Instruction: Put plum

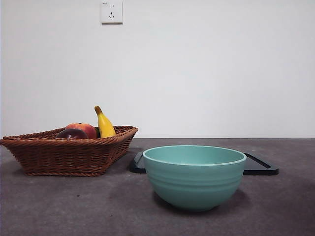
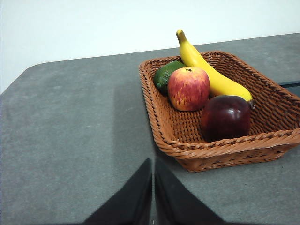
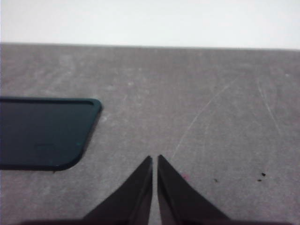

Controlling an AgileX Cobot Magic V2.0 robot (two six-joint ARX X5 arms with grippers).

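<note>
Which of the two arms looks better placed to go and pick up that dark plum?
Probably the left. Its gripper, jaws shut, faces the basket where the plum lies. The right gripper, also shut, sees only bare table and a dark tray.

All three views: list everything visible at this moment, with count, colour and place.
plum: one, dark maroon, in the basket's near corner, beside the apple
apple: one, red-yellow, in the basket, between plum and lime
banana: one, yellow, in the basket behind the apple
lime: one, green, in the basket, partly behind the apple
basket: one, brown wicker, on the table
bowl: one, teal, on the table in front of the tray
tray: one, black, flat on the table
wall socket: one, white, on the wall
left gripper: black, shut, above the table short of the basket
right gripper: black, shut, above bare table beside the tray
</note>
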